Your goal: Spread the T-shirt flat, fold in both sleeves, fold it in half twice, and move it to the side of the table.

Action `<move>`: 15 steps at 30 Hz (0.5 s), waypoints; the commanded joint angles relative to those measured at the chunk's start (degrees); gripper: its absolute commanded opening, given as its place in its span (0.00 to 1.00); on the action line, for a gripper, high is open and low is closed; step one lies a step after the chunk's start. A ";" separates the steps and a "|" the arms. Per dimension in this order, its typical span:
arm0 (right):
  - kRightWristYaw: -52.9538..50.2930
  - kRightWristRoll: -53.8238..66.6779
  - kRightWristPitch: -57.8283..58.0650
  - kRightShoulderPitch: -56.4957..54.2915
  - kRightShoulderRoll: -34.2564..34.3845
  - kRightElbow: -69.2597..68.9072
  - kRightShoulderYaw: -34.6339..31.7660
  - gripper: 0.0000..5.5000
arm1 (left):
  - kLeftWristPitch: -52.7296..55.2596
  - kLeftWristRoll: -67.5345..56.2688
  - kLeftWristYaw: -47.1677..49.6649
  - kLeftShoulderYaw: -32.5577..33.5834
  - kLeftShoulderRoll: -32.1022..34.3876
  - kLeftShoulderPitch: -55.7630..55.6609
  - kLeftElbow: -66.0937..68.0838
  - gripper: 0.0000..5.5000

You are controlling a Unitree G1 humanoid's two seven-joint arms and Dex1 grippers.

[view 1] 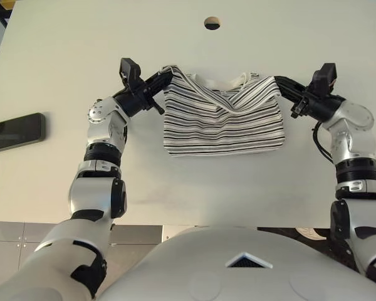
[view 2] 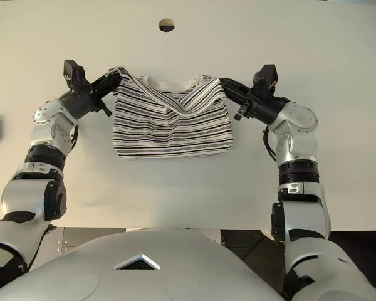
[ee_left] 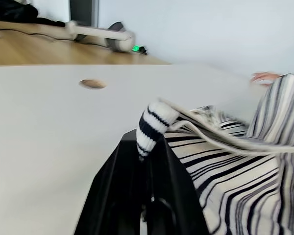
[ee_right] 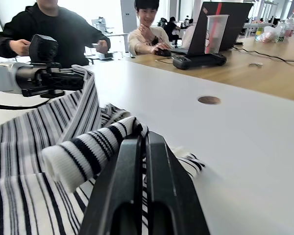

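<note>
Left gripper (ee_left: 148,149) and right gripper (ee_right: 142,138) each pinched T-shirt (view 1: 222,119) fabric, clear in wrist views; head view added both far corners raised off the table (view 1: 81,50).

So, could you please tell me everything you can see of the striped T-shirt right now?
The T-shirt looks like a soft knit, with black and cream stripes and a plain cream collar at its far edge. It lies folded near the middle of the white table, its near part flat. The left claw and the right claw each pinch a bunched far corner and hold it slightly raised, so the top layer sags in a V between them. Nothing else touches it.
</note>
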 commanded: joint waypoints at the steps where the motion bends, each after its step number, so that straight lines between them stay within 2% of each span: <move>1: -3.37 -3.49 -0.03 -3.39 1.67 5.74 0.05 0.02 | -1.63 3.12 3.61 1.08 -0.81 -2.98 4.92 0.02; 4: -5.80 -5.51 1.20 -4.85 2.52 10.14 -0.01 0.02 | -0.96 4.71 5.27 1.52 -1.39 -4.02 7.22 0.05; 8: -10.29 -6.30 2.65 -7.54 4.78 14.89 -1.47 0.14 | 5.12 2.72 4.76 5.15 -1.39 -5.79 9.26 0.15; 15: -24.71 -1.94 11.13 -17.88 7.12 25.90 -11.26 0.36 | 17.31 1.68 12.91 11.11 0.40 -9.16 13.40 0.34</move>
